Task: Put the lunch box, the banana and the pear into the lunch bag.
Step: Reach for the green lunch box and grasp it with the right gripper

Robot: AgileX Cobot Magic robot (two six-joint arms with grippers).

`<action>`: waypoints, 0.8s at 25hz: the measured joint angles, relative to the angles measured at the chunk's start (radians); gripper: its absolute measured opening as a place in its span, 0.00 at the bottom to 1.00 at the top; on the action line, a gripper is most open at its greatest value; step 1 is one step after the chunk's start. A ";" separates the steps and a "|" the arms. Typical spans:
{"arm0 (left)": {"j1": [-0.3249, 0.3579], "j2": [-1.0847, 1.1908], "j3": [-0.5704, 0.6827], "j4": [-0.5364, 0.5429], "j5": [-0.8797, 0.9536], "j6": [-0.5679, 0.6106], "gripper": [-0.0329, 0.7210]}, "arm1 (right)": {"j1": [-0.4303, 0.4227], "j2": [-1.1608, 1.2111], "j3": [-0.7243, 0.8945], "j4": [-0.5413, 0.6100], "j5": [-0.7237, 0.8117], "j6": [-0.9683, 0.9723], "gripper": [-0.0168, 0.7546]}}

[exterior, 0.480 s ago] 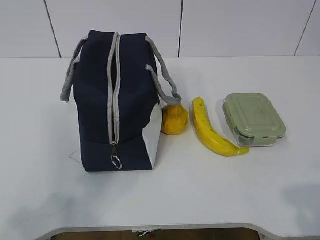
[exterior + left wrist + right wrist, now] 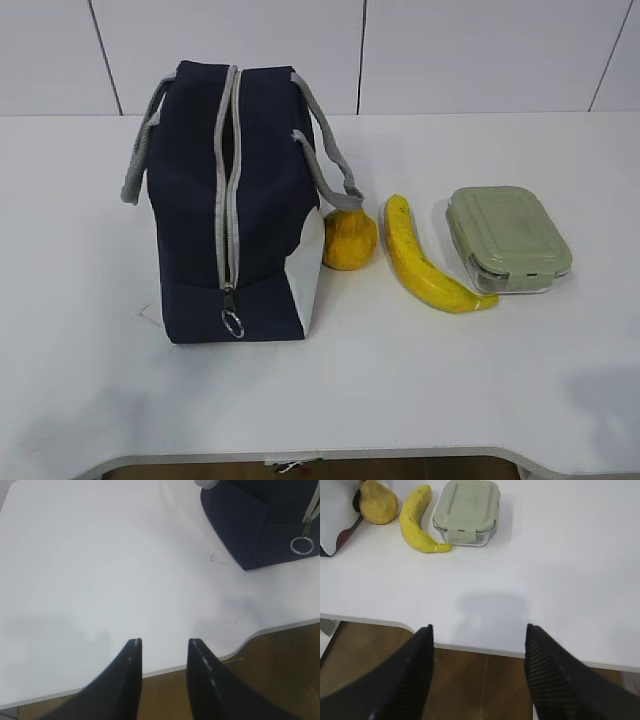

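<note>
1. The lunch bag [image 2: 230, 215] stands on the tabletop [image 2: 450, 380], zipper open, and nothing is packed yet.
2. The pear [image 2: 350, 240], banana [image 2: 425, 265] and lunch box [image 2: 510, 240] line up to its right, within reach.
3. The left tool [image 2: 164, 645] and right tool [image 2: 479, 630] hang apart, empty, over the near edge.

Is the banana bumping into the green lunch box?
Cannot tell. In the right wrist view the banana tip sits right against the lunch box corner with no clear gap; the exterior view shows the same overlap.
</note>
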 joint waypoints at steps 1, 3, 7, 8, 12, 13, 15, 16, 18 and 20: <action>0.000 0.000 0.000 0.000 0.000 0.000 0.36 | 0.000 0.000 0.000 -0.005 -0.003 -0.002 0.62; 0.000 0.000 0.000 0.000 0.000 0.000 0.36 | 0.000 0.000 -0.009 -0.007 -0.013 -0.002 0.62; 0.000 0.000 0.000 0.000 0.000 0.000 0.36 | 0.000 0.000 -0.012 -0.009 -0.025 -0.004 0.62; 0.000 0.000 0.000 0.000 0.000 0.000 0.36 | 0.000 0.000 -0.014 -0.009 -0.027 -0.004 0.62; 0.000 0.000 0.000 0.000 0.000 0.000 0.36 | 0.000 0.028 -0.021 -0.012 -0.063 -0.004 0.62; 0.000 0.000 0.000 0.000 0.000 0.000 0.36 | 0.000 0.041 -0.022 -0.012 -0.071 -0.004 0.62; 0.000 0.000 0.000 0.000 0.000 0.000 0.36 | 0.000 0.074 -0.025 -0.012 -0.085 -0.004 0.62; 0.000 0.000 0.000 0.000 0.000 0.000 0.36 | 0.000 0.096 -0.025 -0.010 -0.090 -0.004 0.62; 0.000 0.000 0.000 0.000 0.000 0.000 0.36 | 0.000 0.139 -0.025 0.000 -0.103 -0.004 0.62; 0.000 0.000 0.000 0.000 0.000 0.000 0.36 | 0.000 0.191 -0.025 0.008 -0.116 -0.004 0.62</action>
